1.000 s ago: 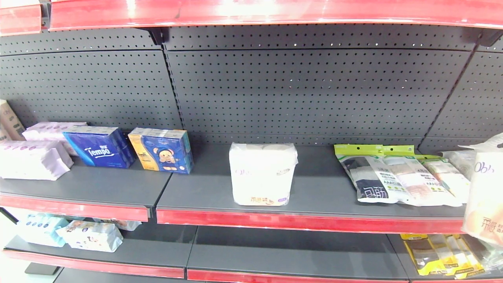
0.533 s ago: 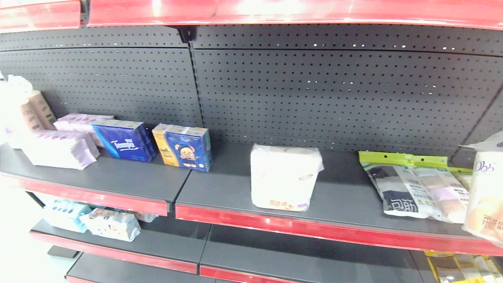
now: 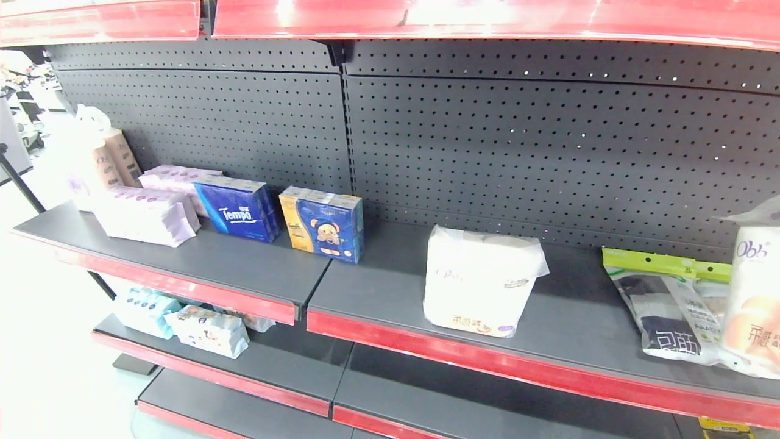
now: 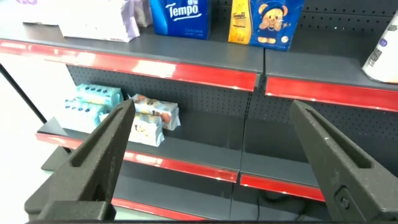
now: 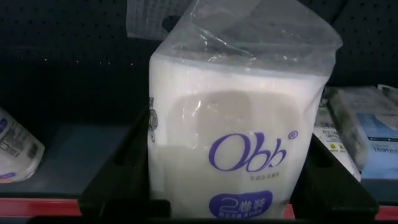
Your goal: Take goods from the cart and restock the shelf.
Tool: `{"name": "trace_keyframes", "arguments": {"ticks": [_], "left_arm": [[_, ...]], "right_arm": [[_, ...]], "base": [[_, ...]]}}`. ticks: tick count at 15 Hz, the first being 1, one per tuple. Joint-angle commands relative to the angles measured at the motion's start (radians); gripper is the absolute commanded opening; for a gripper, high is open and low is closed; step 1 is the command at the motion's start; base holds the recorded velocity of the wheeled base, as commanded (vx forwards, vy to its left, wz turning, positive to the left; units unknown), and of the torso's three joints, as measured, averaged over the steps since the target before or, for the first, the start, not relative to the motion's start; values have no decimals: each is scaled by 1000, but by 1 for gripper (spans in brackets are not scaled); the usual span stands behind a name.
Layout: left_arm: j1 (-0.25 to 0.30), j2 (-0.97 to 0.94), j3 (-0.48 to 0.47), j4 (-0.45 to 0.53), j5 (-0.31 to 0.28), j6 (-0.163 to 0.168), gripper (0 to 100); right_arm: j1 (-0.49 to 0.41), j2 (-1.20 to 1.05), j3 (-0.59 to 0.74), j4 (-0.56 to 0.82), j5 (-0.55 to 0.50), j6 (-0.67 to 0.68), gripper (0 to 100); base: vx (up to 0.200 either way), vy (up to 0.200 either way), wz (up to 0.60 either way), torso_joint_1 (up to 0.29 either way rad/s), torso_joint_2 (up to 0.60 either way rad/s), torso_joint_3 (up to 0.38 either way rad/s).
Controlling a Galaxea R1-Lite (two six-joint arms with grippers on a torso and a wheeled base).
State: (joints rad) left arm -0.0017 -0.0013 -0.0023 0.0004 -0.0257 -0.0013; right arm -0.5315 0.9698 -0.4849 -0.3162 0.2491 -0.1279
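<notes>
My right gripper (image 5: 227, 180) is shut on a white bagged pack of paper rolls (image 5: 227, 130), its dark fingers (image 5: 121, 177) pressed to both sides. That pack (image 3: 755, 299) hangs at the far right, just in front of the middle shelf (image 3: 378, 286). A like white roll pack (image 3: 478, 283) stands on the shelf's middle near the red front edge. My left gripper (image 4: 214, 168) is open and holds nothing. It hangs low in front of the lower shelves (image 4: 186, 146).
Lilac packs (image 3: 146, 214), a blue tissue box (image 3: 241, 209) and a yellow-blue box (image 3: 326, 224) line the shelf's left part. A green-topped bag (image 3: 670, 299) lies at the right behind the held pack. Pale packs (image 3: 207, 329) sit on the lower shelf. Bare board lies either side of the standing roll pack.
The whole head picture has shifted, so the camera has swung left and the shelf's left end has come into sight. The held pack stays at the right edge.
</notes>
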Motion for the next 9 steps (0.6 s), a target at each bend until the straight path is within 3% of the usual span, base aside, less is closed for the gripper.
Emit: {"name": "trace_keyframes", "arguments": {"ticks": [1, 4, 9], "left_arm": [[0, 3, 1, 0, 0, 0, 100], [0, 1, 1, 0, 0, 0, 100], [0, 1, -1, 0, 0, 0, 100]], "right_arm": [[33, 56, -43, 0, 4, 1, 0], [169, 118, -55, -24, 39, 5, 0], [258, 313, -31, -256, 55, 5, 0]], "base": [[0, 0, 0, 0, 0, 0], [0, 0, 0, 0, 0, 0], [0, 0, 0, 0, 0, 0]]}}
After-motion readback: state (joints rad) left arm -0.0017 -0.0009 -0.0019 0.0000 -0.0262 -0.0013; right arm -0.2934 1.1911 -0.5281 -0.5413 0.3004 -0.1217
